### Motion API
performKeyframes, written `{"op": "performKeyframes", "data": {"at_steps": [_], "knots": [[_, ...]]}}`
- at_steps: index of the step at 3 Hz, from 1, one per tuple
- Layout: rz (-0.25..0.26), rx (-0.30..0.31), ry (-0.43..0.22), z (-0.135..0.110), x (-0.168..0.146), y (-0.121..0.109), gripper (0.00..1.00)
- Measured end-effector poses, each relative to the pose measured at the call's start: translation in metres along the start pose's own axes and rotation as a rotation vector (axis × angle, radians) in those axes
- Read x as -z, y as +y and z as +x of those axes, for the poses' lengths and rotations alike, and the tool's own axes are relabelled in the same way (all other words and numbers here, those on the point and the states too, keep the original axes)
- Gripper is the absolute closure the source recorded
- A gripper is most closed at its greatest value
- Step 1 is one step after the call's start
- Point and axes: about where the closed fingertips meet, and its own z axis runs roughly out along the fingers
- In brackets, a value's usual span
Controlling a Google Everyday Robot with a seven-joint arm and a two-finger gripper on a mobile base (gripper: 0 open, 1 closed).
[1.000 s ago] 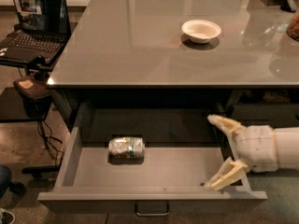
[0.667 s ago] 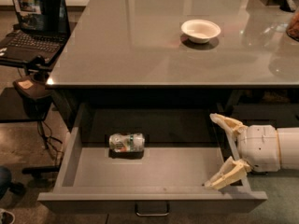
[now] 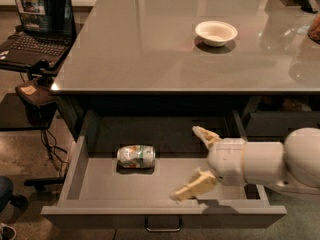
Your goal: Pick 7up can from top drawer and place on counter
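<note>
The 7up can (image 3: 136, 156) lies on its side on the grey floor of the open top drawer (image 3: 100, 184), toward the left. The drawer's dark bar handle (image 3: 163, 226) shows at its front. My gripper (image 3: 192, 161) reaches in from the right over the drawer. It is open and empty, its two cream fingers spread wide, a short way right of the can and not touching it. The glossy grey counter (image 3: 150, 44) spreads above the drawer.
A white bowl (image 3: 216, 32) sits on the counter at the back right. A laptop (image 3: 37, 24) stands on a side stand to the left. Another drawer (image 3: 280, 119) sits to the right behind my arm. Dark objects stand at the counter's far right.
My gripper has moved left across the drawer toward the can, still open. The can has rolled slightly.
</note>
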Motion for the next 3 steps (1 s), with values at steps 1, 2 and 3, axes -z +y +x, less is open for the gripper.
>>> {"op": "performKeyframes", "data": {"at_steps": [1, 2, 3], "knots": [[0.072, -0.037, 0.01, 0.003, -0.002, -0.017, 0.0], [0.072, -0.035, 0.01, 0.003, -0.002, -0.017, 0.0], [0.102, -0.056, -0.04, -0.004, -0.026, -0.024, 0.0]]}}
